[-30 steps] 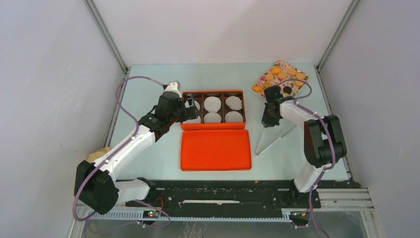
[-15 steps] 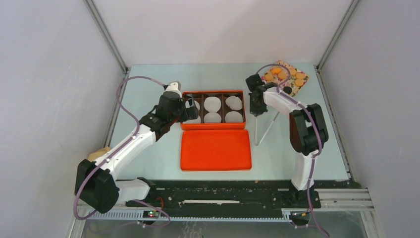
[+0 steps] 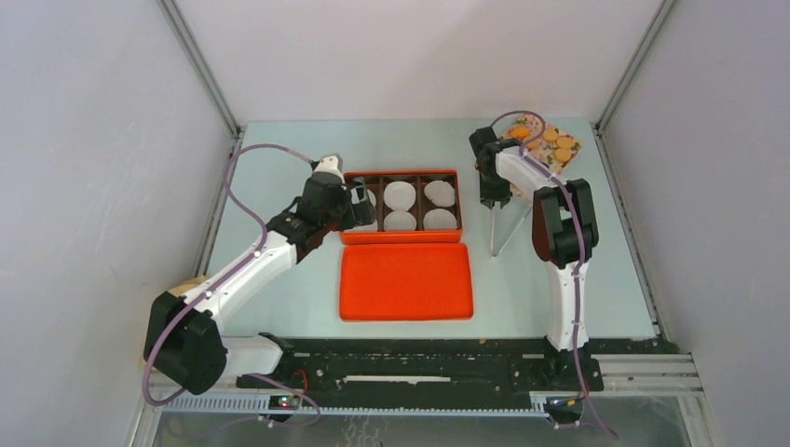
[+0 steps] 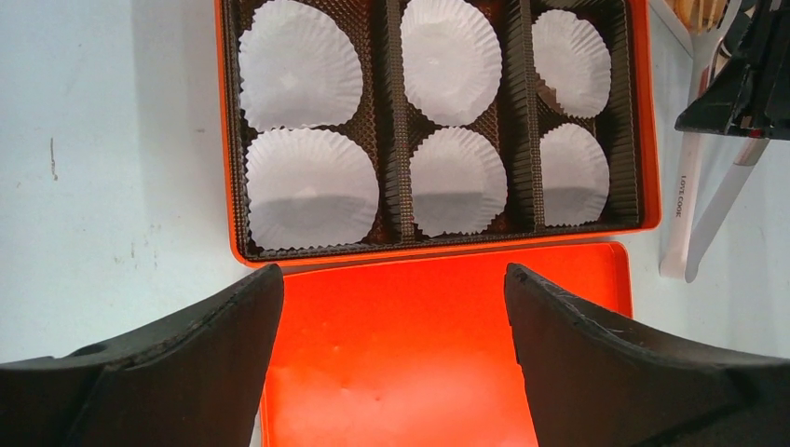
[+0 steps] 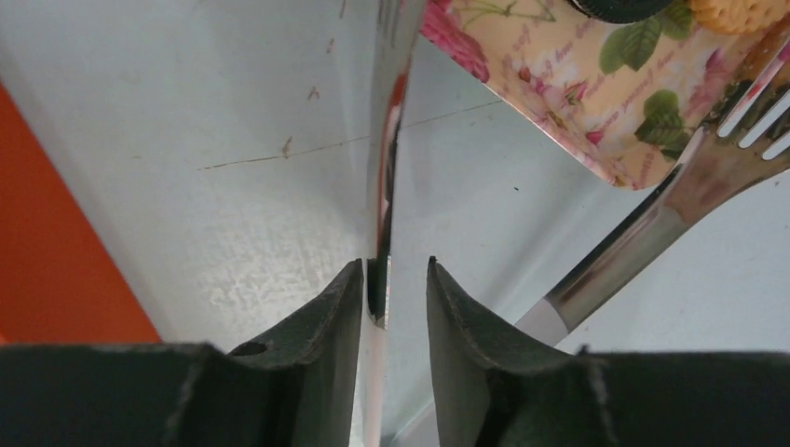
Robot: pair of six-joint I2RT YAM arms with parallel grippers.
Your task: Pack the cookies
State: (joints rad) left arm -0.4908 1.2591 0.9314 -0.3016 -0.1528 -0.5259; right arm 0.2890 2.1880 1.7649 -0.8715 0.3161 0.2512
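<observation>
The cookies lie on a floral plate at the back right, mostly orange-golden. The right wrist view shows a dark one and a golden one at the top edge. My right gripper stands left of the plate, partly open around one arm of the metal tongs. That arm lies against the left finger, and the other arm is outside the jaws. My left gripper is open and empty over the left end of the orange box.
The box holds several white paper liners in a brown tray. Its orange lid lies flat in front of it. The tongs' white handles rest on the table right of the box.
My right gripper has moved back toward the plate's near corner, and the tongs have swung with it. The left arm has barely moved.
</observation>
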